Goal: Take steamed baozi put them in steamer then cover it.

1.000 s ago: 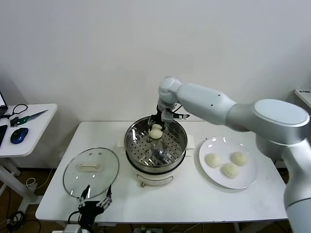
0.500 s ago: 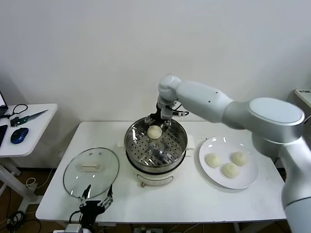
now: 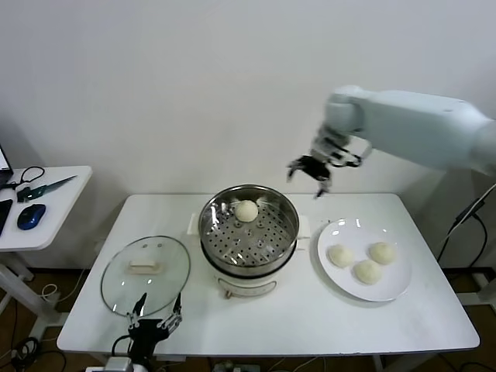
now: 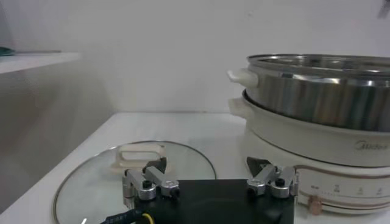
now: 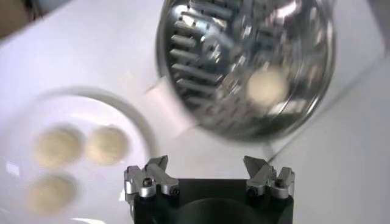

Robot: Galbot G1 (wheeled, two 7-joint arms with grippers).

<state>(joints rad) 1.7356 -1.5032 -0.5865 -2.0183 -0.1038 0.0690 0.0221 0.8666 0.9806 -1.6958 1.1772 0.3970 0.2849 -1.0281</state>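
One off-white baozi [image 3: 246, 210] lies on the perforated tray at the back of the steel steamer [image 3: 232, 246], which stands on a white base; it also shows in the right wrist view [image 5: 265, 86]. Three more baozi [image 3: 368, 271] lie on a white plate [image 3: 397, 290] to the right. The glass cover [image 3: 146, 273] with a cream handle lies flat on the table left of the steamer. My right gripper [image 3: 309, 170] is open and empty, high in the air between steamer and plate. My left gripper [image 3: 153, 326] is open at the table's front edge, just in front of the cover.
The white table [image 3: 310, 325] carries everything. A small side table [image 3: 46, 201] at the far left holds a blue mouse [image 3: 29, 217] and scissors. A white wall stands behind.
My right gripper has let go of the baozi in the steamer, risen and swung right, away from the pot. The left arm has not moved.
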